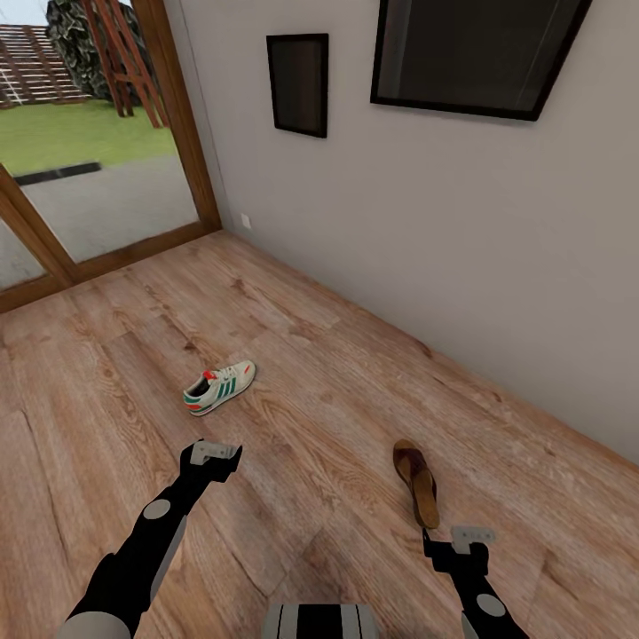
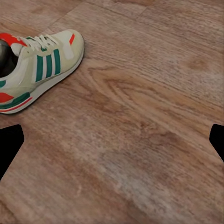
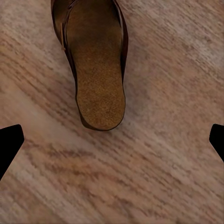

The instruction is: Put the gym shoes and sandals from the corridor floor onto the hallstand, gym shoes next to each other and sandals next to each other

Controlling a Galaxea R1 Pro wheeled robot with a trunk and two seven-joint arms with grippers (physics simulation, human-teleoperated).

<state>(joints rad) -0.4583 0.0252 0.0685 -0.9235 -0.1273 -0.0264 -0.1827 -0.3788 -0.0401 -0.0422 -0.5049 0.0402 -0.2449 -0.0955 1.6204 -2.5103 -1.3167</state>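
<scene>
I see no readable writing on the gym shoe (image 1: 220,387) left of frame centre or sandal (image 1: 417,484) lower right; left gripper (image 1: 213,453) and right gripper (image 1: 469,538) both spread apart, empty.

Both arms reach forward and down from the robot's trunk, black with grey joint discs. The left arm (image 1: 146,550) stretches further out, its wrist bent so that the left gripper (image 1: 213,454) points downward, the pale grey jaws spread wide with nothing between them. The right arm (image 1: 479,595) is drawn in closer to the body; the right gripper (image 1: 470,538) likewise points down, its jaws parted and holding nothing. In both wrist views the dark fingertips (image 2: 9,144) sit at opposite edges, far apart.
</scene>
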